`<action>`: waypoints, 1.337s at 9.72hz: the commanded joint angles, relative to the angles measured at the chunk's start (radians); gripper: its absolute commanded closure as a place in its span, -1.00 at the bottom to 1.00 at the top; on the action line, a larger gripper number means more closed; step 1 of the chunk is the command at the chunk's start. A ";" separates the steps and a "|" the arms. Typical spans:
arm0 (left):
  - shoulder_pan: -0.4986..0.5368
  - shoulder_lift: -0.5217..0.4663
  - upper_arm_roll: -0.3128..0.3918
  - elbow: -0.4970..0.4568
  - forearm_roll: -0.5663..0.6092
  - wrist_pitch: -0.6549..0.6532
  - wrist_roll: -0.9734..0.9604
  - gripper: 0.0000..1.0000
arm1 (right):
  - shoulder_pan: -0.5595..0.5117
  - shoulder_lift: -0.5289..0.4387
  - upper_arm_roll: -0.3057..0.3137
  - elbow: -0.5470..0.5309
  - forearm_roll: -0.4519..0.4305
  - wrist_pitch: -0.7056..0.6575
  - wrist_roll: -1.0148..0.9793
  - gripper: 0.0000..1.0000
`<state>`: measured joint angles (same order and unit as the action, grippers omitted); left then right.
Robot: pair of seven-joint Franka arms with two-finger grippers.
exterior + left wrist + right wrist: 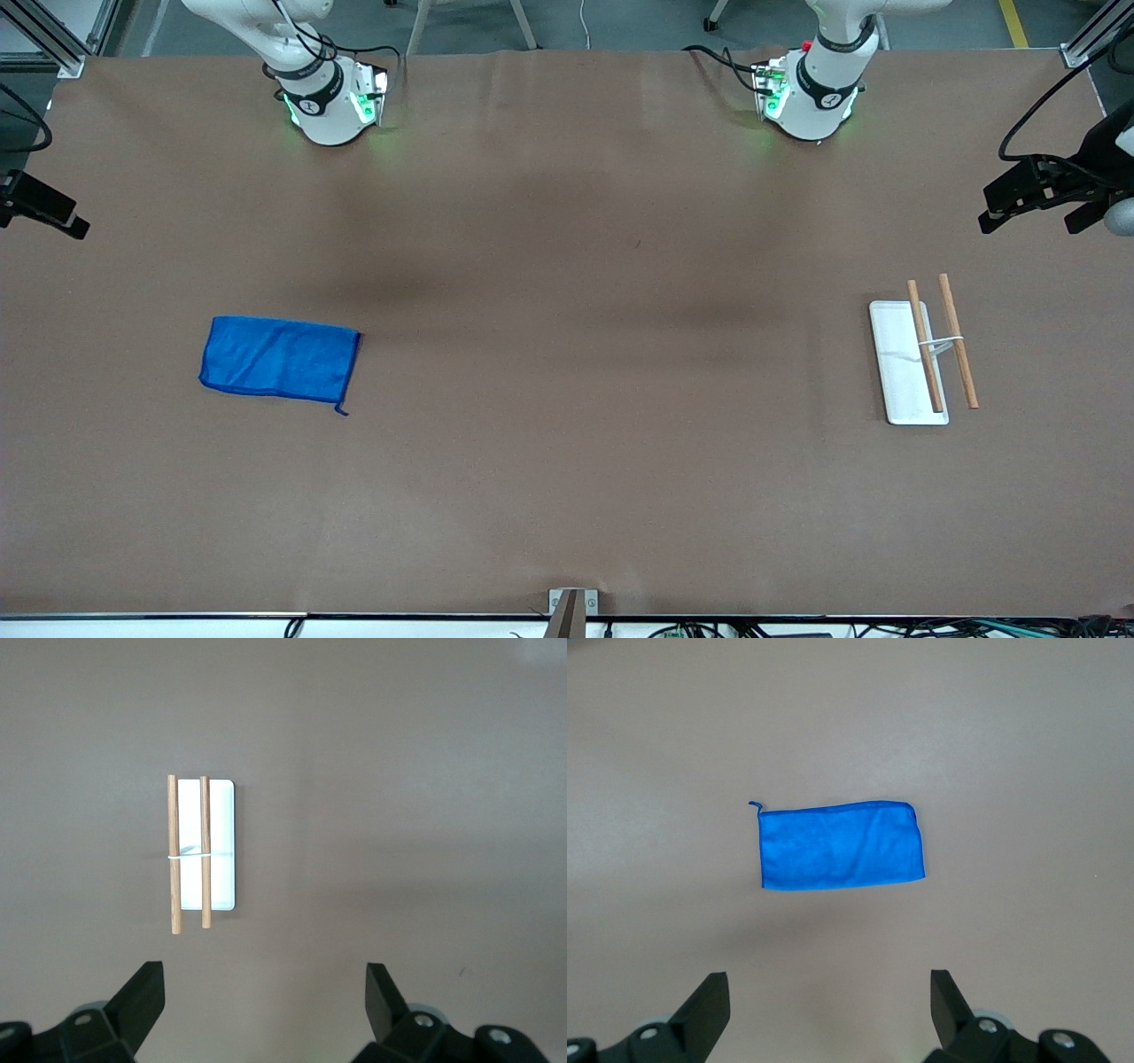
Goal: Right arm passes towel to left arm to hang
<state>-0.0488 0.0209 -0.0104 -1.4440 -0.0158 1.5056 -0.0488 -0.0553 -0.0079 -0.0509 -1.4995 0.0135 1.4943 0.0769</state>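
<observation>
The blue towel (279, 359) lies flat on the brown table toward the right arm's end, with its small loop (341, 410) at the corner nearest the front camera. It also shows in the right wrist view (840, 846). My right gripper (830, 983) is open and empty, high over the table beside the towel. My left gripper (266, 979) is open and empty, high over the table beside the white tray (221, 815) with two wooden rods (205, 850). Both grippers show in the front view.
The white tray (904, 372) with its rods (924, 346) lies toward the left arm's end. The arm bases (328, 97) (811, 97) stand at the table's farther edge. My black grippers (1045, 190) (40, 208) hang at both ends.
</observation>
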 commanded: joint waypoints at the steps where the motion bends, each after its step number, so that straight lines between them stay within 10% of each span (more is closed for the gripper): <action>1: 0.004 -0.010 -0.007 -0.036 0.016 -0.010 -0.011 -1.00 | -0.007 -0.004 0.000 0.015 -0.010 -0.013 -0.017 -1.00; 7: 0.010 -0.001 -0.003 -0.029 0.016 -0.004 0.010 -1.00 | -0.011 0.005 0.000 -0.010 -0.015 -0.066 -0.043 -1.00; 13: 0.017 -0.001 0.000 -0.030 0.016 -0.002 0.012 -1.00 | -0.017 0.155 0.000 -0.405 -0.004 0.439 -0.199 -1.00</action>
<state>-0.0376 0.0201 -0.0075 -1.4450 -0.0158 1.5056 -0.0455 -0.0613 0.1317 -0.0540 -1.8364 0.0132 1.8448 -0.0725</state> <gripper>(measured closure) 0.000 0.000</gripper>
